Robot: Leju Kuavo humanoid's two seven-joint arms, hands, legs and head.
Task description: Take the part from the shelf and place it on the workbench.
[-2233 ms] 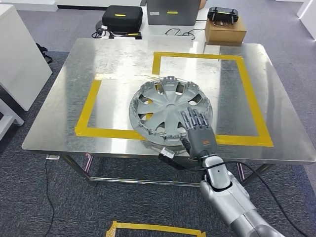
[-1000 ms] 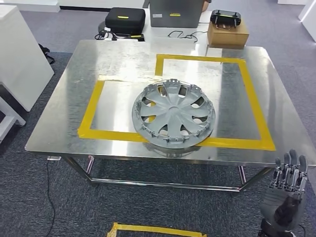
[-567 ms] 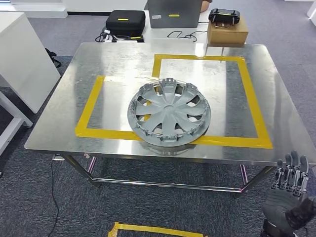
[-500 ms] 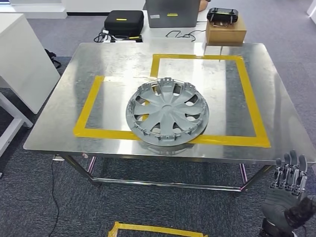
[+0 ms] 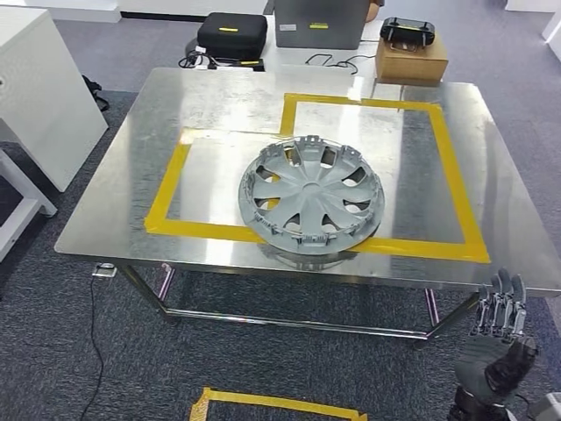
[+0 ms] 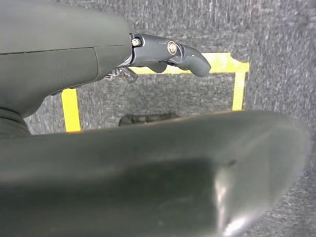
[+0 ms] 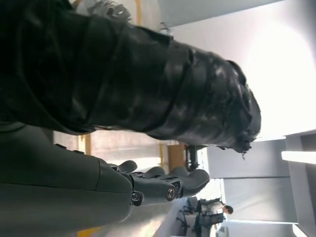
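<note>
A grey wheel cover [image 5: 311, 195] lies flat on a steel desk [image 5: 132, 184], resting across the near strip of a yellow tape outline [image 5: 457, 189], with nothing touching it. The robot's right hand [image 5: 494, 351] hangs below and in front of the desk's near right corner, well apart from the cover, its fingers [image 5: 500, 307] loosely extended and holding nothing. The left hand [image 6: 164, 52] hangs over grey carpet marked with yellow tape [image 6: 238, 84], fingers released and empty.

Matt grey plastic hubcap [image 5: 311, 195] on shiny brushed-metal workbench [image 5: 119, 197] w/ glossy yellow tape [image 5: 457, 184].
</note>
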